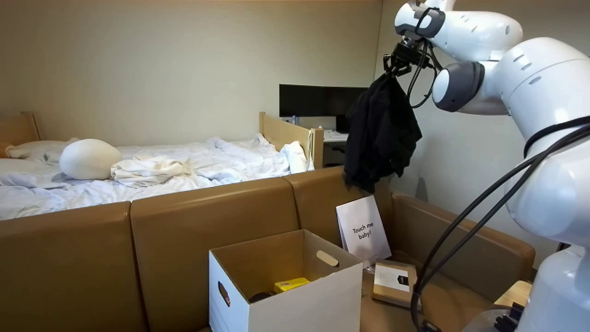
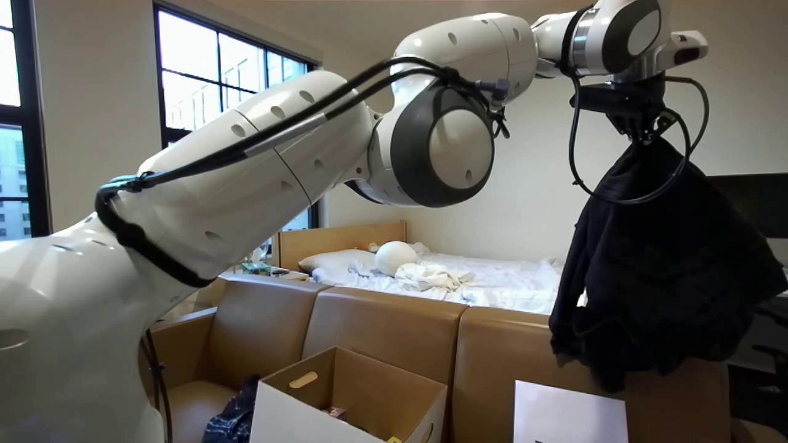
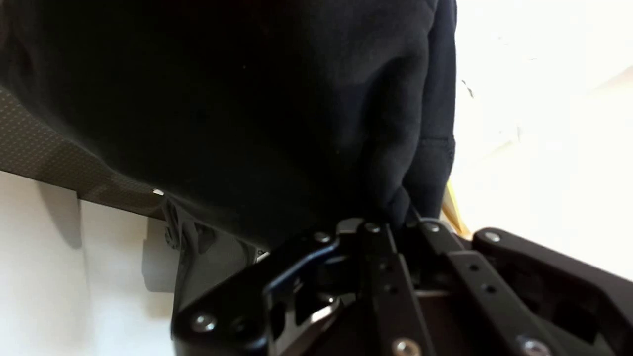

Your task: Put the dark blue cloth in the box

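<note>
Nearest the camera, at left of frame in an exterior view, the robot arm [image 2: 332, 144] extends to upper right. Its end effector [image 2: 644, 138] is clamped on the dark blue cloth [image 1: 380, 133], pinching the top so the bulk hangs below; whether the hem touches the sofa [image 1: 212, 216] cannot be determined. The box [image 1: 306, 299], bottom centre, stands mouth up, apparently to receive it; a yellow item [image 1: 290, 284] lies inside. Judgement: height likely serves clearance; travel over the box should precede release.
</note>
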### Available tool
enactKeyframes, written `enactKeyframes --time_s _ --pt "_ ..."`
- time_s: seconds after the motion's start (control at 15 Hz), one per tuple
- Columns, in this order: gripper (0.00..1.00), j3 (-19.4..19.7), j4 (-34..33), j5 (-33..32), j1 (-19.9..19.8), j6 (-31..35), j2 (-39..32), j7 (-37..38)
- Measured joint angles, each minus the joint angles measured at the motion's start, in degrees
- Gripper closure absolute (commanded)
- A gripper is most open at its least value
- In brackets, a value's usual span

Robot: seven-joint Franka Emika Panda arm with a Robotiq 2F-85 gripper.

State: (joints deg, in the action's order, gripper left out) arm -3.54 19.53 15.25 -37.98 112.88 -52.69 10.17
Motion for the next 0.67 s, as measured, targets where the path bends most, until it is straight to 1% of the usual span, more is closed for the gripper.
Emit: enactKeyframes --time_s 0.07,0.2,0.47,0.67 --pt "0.95 0.0 0.3 0.0 0.0 -0.3 0.0 0.0" --pt "0.95 0.2 0.9 -0.4 0.9 -0.5 -0.1 -2.6" --pt "0.95 0.8 0.7 -2.9 5.1 -0.3 0.3 -9.2" --pt "0.95 1.7 0.7 -4.7 7.8 1.8 0.4 -13.2"
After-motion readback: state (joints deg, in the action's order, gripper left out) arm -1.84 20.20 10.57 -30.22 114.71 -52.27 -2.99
